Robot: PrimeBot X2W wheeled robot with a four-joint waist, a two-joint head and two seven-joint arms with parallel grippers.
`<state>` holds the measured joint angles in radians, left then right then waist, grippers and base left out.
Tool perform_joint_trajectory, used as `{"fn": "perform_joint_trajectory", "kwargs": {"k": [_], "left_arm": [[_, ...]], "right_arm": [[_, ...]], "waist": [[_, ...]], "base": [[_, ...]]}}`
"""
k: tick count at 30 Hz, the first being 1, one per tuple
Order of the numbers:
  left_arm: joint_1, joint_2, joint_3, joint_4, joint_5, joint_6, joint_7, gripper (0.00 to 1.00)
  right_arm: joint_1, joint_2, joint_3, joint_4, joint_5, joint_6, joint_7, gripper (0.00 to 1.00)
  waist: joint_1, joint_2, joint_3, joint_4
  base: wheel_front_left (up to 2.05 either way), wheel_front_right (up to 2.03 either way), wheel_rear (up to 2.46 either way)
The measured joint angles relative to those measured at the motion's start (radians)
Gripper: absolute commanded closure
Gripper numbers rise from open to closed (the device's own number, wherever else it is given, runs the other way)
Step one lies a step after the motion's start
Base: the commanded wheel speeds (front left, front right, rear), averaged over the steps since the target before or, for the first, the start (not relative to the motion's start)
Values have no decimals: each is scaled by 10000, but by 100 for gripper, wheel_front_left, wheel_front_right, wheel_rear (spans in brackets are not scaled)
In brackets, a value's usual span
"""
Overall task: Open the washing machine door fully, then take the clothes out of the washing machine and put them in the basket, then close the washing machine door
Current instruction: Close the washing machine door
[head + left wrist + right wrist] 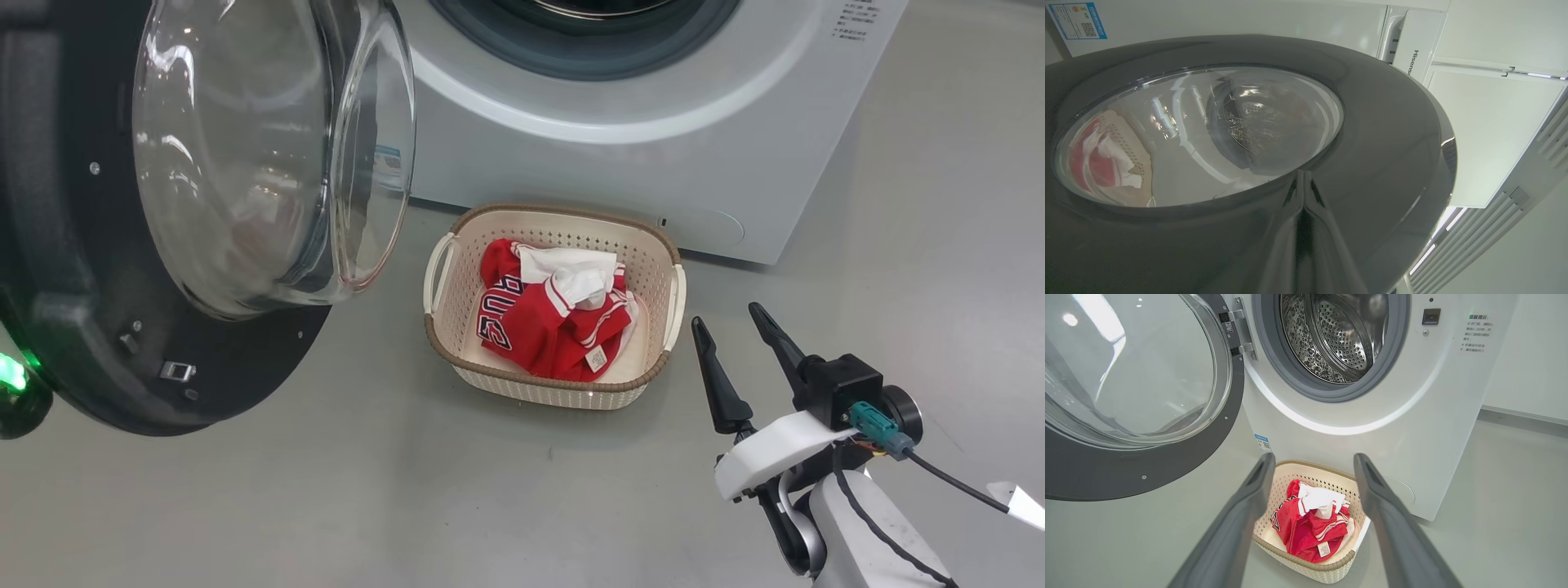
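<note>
The washing machine door (57,245) stands swung open at the left, its glass bowl (245,147) bulging toward the washing machine (612,163). In the left wrist view my left gripper (1302,176) is shut, its tips against the door's (1392,143) glossy black outer rim. The drum (1335,335) looks bare. Red and white clothes (547,327) lie in the cream basket (563,211) on the floor before the machine. My right gripper (727,316) is open and holds nothing, just right of the basket. In its own view the right gripper (1313,457) frames the basket (1310,566) and clothes (1306,531).
Grey floor (408,506) spreads in front of and to the right of the machine. A green light (12,371) glows at the far left edge beside the door. White appliances (1414,61) show behind the door. A pale wall (1527,355) rises right of the machine.
</note>
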<state>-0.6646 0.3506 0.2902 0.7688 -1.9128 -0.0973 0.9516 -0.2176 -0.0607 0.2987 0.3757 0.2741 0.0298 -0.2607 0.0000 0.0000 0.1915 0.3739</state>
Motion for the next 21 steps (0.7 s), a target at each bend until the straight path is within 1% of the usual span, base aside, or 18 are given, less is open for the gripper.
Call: {"fn": "perform_joint_trajectory", "kwargs": {"k": [6, 10, 15, 16, 21], "left_arm": [[241, -96, -343, -451, -144, 54, 1212, 100], [363, -228, -583, -742, -167, 128, 1760, 100], [725, -272, -686, -1095, -217, 134, 2157, 100], [773, -299, -690, -1158, -284, 213, 2228, 100], [981, -579, -828, -1592, -476, 318, 2568, 100]], "right_arm": [[2, 0, -79, 25, 173, -2, 0, 0], [2, 2, -81, 52, 176, -2, 0, 0], [1, 6, 15, 121, 238, 36, 0, 0], [1, 8, 21, 123, 251, 36, 0, 0], [1, 10, 46, 128, 311, 36, 0, 0]], "waist": [[0, 0, -50, -180], [0, 0, -69, -231], [0, 0, -130, -373], [0, 0, -146, -415], [0, 0, -212, -661]], "base": [[0, 0, 0], [0, 0, 0], [0, 0, 0], [0, 0, 0], [0, 0, 0]]}}
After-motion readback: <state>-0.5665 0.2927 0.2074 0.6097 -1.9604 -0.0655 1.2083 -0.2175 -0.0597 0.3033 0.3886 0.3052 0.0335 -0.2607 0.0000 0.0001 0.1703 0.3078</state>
